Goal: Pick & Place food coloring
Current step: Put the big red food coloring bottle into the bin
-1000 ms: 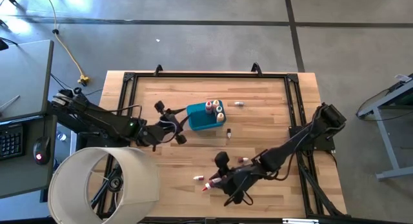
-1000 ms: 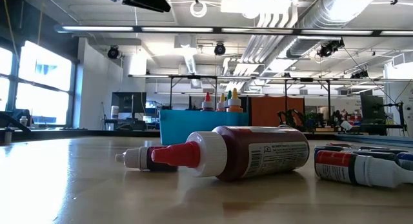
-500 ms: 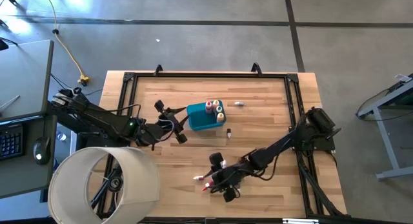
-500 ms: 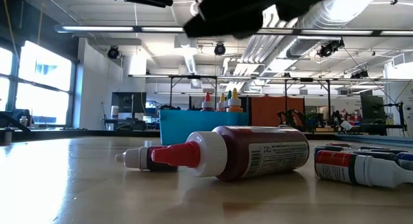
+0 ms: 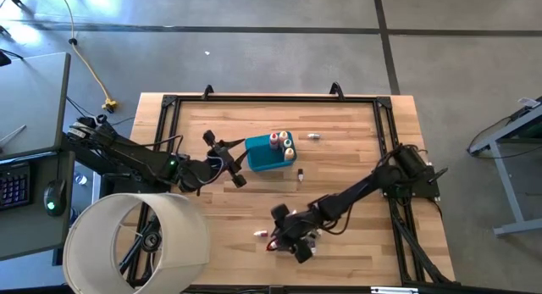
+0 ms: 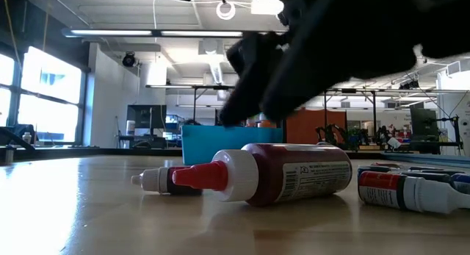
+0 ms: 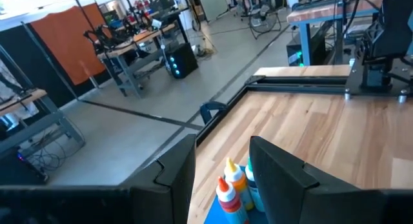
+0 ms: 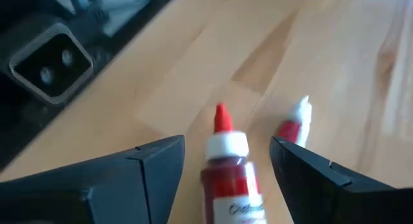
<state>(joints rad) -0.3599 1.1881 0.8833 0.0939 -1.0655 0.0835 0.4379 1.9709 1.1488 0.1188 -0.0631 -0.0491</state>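
Fingers spread wide, right gripper (image 5: pixel 290 235) poised low over the near part of the wooden table (image 5: pixel 339 129), straddling a red-capped bottle (image 8: pixel 227 164) of dark red food coloring lying on its side. Nothing gripped yet: in the right wrist view, bottle centred in the gap between both dark fingers (image 8: pixel 139 164), nozzle pointing away, clear wood on either flank. Just beside it, a smaller red vial (image 8: pixel 288 127) with a white tip, close enough to be nudged by the farther finger.

Same bottle (image 6: pixel 283 173) in the low view, flat on the wood with the small vial (image 6: pixel 163 181) behind its nozzle and another labelled bottle (image 6: pixel 407 189) near its base end; right arm looming dark overhead.

Best handled, by the look of it, with a straight descent, fingers kept parallel to the bottle's sides, closing on the barrel rather than the tapered cap, where a round, light body would likely squirt out or roll. Worth keeping the farther finger clear of the neighbouring vial.

Toward the table's middle, blue tub (image 5: pixel 264 155) already holding several upright bottles (image 5: pixel 282 142), the likely destination. Left gripper (image 5: pixel 225 161) parked just beside that tub, fingers apart and empty, yellow- and orange-capped bottles (image 7: pixel 231 185) visible between them in the left wrist view.
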